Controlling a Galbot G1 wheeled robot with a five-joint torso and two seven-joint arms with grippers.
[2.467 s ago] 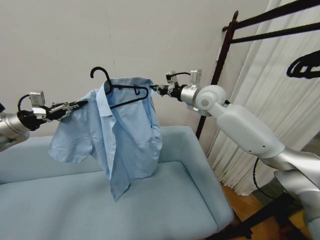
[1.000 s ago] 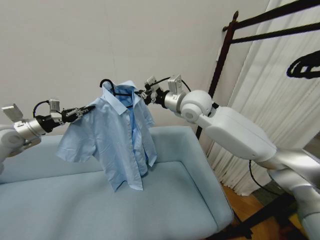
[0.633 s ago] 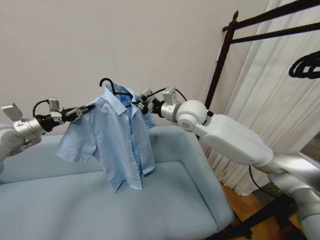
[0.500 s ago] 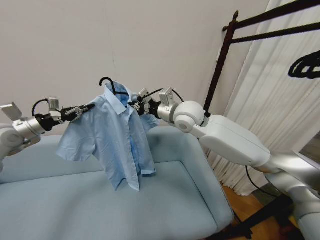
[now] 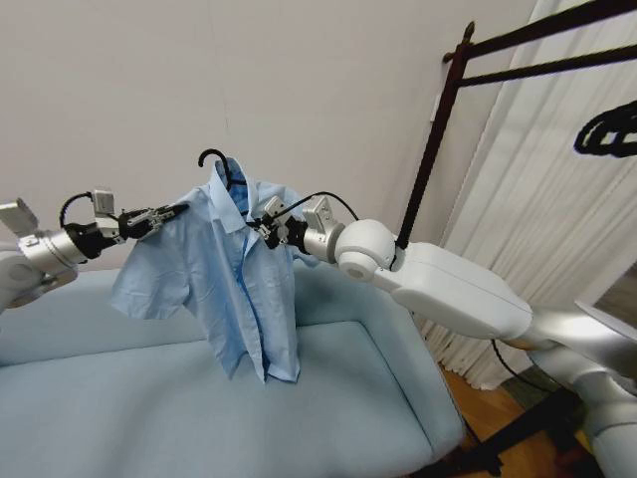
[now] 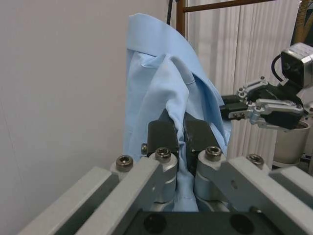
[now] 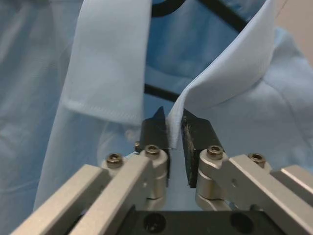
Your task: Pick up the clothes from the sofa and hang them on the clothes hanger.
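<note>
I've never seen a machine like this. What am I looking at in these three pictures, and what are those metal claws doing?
It is a two-armed robot on wheels. The wide picture comes from a camera on its head; the two close ones come from cameras on its wrists. The claws are grippers. The left gripper pinches the shoulder of a light blue shirt; the right gripper pinches its front edge by the collar. A black hanger sits inside the shirt, hook poking out. They hold it above a pale blue sofa, near a dark clothes rack.
</note>
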